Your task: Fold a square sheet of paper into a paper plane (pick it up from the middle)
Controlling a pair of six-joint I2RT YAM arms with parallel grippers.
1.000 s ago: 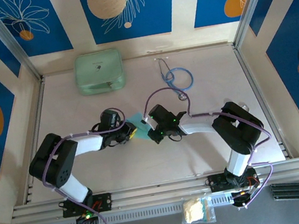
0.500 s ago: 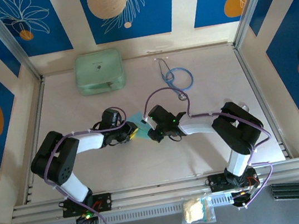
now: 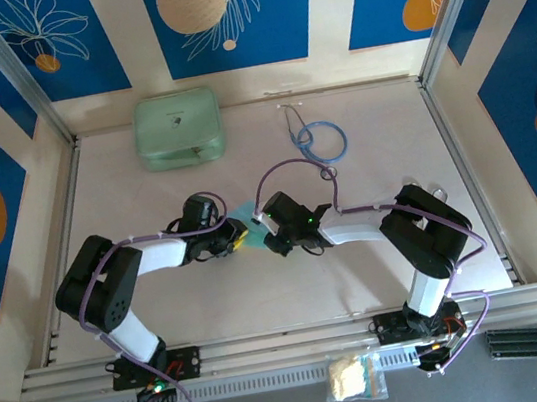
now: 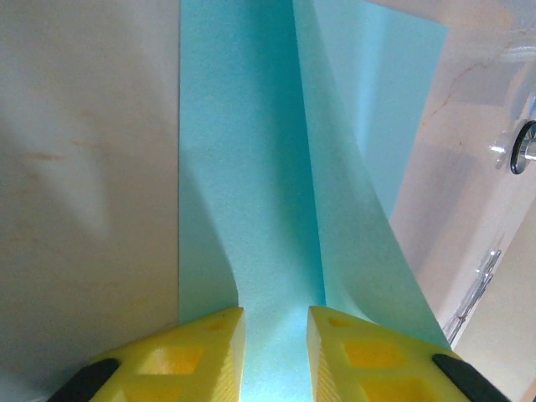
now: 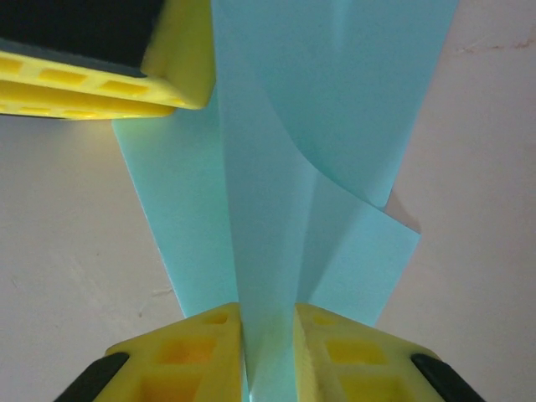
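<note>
Over the last second the right gripper (image 3: 259,225) has stayed close to the left gripper (image 3: 237,234), so little of the paper (image 3: 241,211) shows between them at mid-table. Each is still part open at the sheet's raised middle ridge, probably to sharpen the centre crease, though the top view is too small to confirm. The case (image 3: 178,128) and stethoscope (image 3: 318,141) lie well apart at the far side, blocking nothing.

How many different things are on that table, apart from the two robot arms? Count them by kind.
thin light-blue paper sheet: 1
mint-green rounded case: 1
blue-tubed stethoscope: 1
small silvery object, partly hidden by the right arm: 1
Total: 4
</note>
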